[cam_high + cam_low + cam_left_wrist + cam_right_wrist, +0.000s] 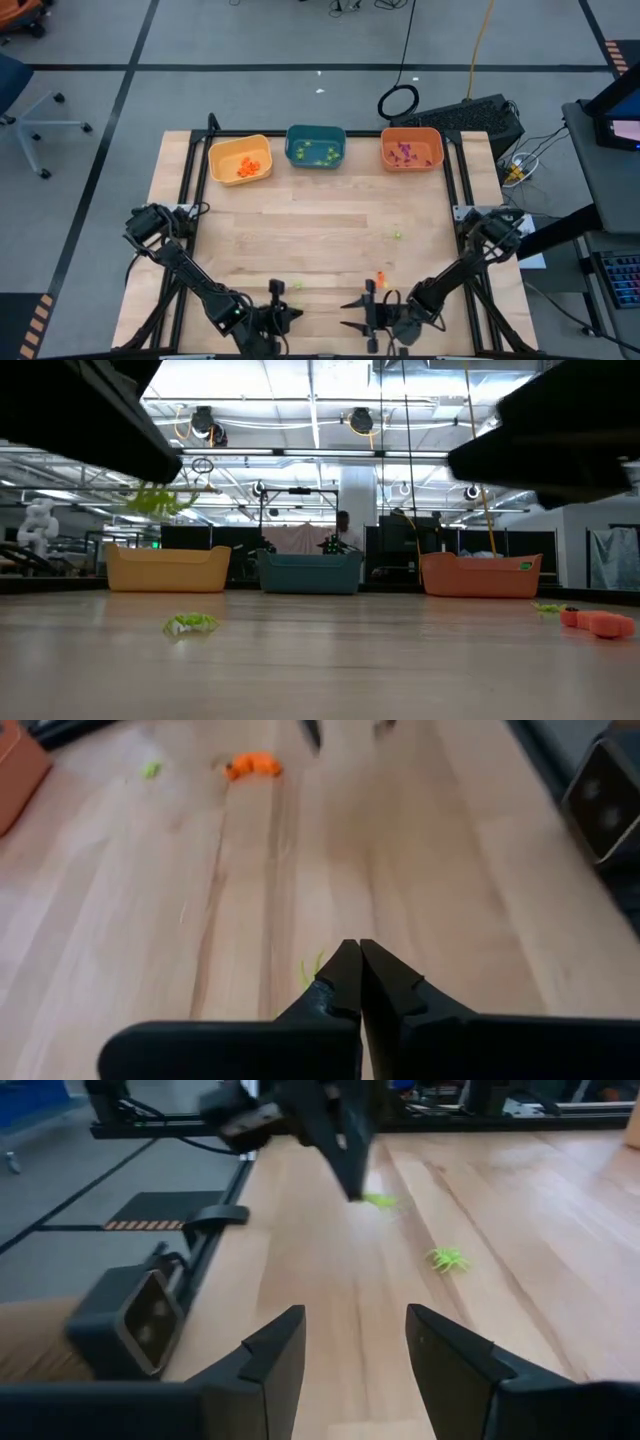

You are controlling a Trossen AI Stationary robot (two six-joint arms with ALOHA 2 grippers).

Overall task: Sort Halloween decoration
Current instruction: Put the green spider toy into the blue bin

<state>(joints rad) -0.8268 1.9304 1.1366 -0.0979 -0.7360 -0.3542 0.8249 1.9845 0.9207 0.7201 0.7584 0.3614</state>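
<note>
Nearest you, at the table's front edge, both grippers sit low and face each other. Your left gripper (274, 290) has its fingers pressed together on a light-green trinket (378, 1200), whose legs show beside the tips in both wrist views. Your right gripper (355, 312) stands with its fingers (270, 1350) spread apart and nothing between them. A second light-green trinket (449, 1259) lies loose on the wood (320, 240) just beside the left gripper's tip. An orange trinket (380, 277) lies near the right gripper, a little farther in. Beyond it, toward the right side, one more green trinket (397, 236) rests alone. Along the far edge stand three bins: the yellow bin (240, 158) holds orange pieces, the teal bin (316, 146) green ones, the orange bin (411, 148) purple ones.
</note>
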